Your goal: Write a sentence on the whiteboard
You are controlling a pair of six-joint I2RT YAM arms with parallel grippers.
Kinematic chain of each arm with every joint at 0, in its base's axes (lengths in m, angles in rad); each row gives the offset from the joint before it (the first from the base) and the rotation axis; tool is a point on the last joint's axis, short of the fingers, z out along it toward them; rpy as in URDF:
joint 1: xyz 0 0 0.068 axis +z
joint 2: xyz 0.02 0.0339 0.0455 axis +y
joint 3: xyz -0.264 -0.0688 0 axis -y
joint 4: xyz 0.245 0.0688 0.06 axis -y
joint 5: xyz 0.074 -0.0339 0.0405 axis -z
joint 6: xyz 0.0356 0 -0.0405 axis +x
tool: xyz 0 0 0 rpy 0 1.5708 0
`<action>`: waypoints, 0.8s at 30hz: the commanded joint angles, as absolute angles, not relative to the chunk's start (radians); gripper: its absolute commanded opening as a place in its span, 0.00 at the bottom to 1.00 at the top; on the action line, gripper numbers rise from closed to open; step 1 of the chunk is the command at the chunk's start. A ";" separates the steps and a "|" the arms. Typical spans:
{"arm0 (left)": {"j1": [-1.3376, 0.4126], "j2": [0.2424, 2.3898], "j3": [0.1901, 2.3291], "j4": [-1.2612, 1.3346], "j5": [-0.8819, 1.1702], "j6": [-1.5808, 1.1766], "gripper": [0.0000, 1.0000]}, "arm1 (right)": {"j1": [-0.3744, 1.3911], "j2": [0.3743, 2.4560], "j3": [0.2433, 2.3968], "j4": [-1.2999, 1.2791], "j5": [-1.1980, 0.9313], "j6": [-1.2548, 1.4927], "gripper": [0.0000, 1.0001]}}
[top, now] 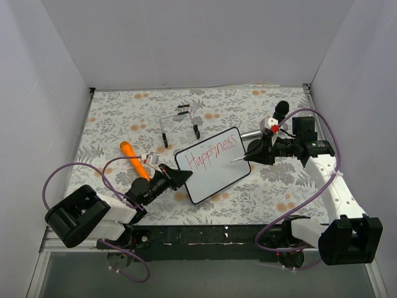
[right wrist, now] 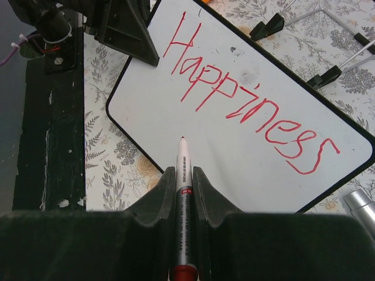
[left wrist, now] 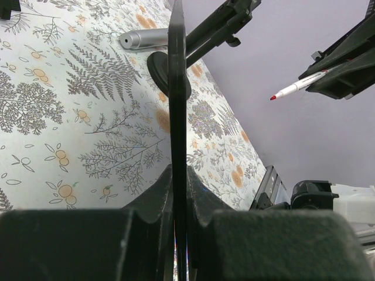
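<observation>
The whiteboard [top: 214,164] is lying slantwise near the middle of the table [top: 279,186], just in front of the wire stand [top: 180,121]. The sentence [right wrist: 252,111] is reading only "Happiness" so far, in red along the upper half, and the lower half is showing blank.

Your left gripper [left wrist: 177,175] is pinching the board's edge at its left corner, fingers closed on the frame and steadying it (whether the board is lying flat or tipped up a little, I cannot tell). Your right gripper [right wrist: 183,175] is clenching the red marker [right wrist: 183,199], whose tip is hovering off the surface just below the last letters of the word.

By my judgement you are sitting between the first line and the second. The next move is calling for a light touchdown on the blank strip under the H. Start far enough left that the remaining words fit before the frame, with the left hand holding the board firm.
</observation>
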State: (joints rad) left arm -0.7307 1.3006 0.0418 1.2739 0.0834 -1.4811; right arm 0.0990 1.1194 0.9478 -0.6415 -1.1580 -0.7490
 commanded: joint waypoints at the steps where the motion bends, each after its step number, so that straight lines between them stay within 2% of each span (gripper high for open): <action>1: -0.738 1.287 0.014 1.427 0.061 -1.505 0.00 | 0.117 1.134 0.983 -0.635 -1.193 -0.776 0.01; 11: -0.738 1.295 0.040 1.407 0.032 -1.535 0.00 | 0.123 1.186 1.098 -0.617 -1.184 -0.718 0.01; 24: -0.738 1.295 0.055 1.407 0.049 -1.548 0.00 | 0.121 1.158 1.012 -0.661 -1.203 -0.781 0.01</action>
